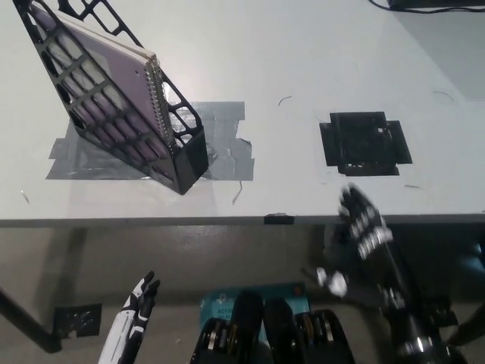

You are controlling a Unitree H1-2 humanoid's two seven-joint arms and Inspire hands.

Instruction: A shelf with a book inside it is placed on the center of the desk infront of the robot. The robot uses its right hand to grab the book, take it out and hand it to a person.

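Fingers (pixel 350 203) of black right hand (pixel 364 224) slightly apart and extended, clamped on nothing, blurred, tips just over near edge of bench (pixel 303 68). Hand placed right of centre, well apart from shelf (pixel 178 155), near black square patch (pixel 365 142) on bench surface. Right arm (pixel 405 303) running in from bottom right.

White left hand (pixel 136 307) resting low at lower left, below bench edge, fingers straight and close together, holding nothing.

Black lattice shelf standing at far left of bench, tilted, on strips of grey tape (pixel 220 163). Book (pixel 114 83) inside shelf, spiral-bound, pale purple cover, wire binding facing right, leaning with shelf's slant. Book untouched, well apart from both hands.

Small black tab (pixel 278 220) on near edge of bench, between shelf and right hand. Dark cable (pixel 424 6) at far right corner. Blue item (pixel 227 303) on floor below bench, partly hidden.
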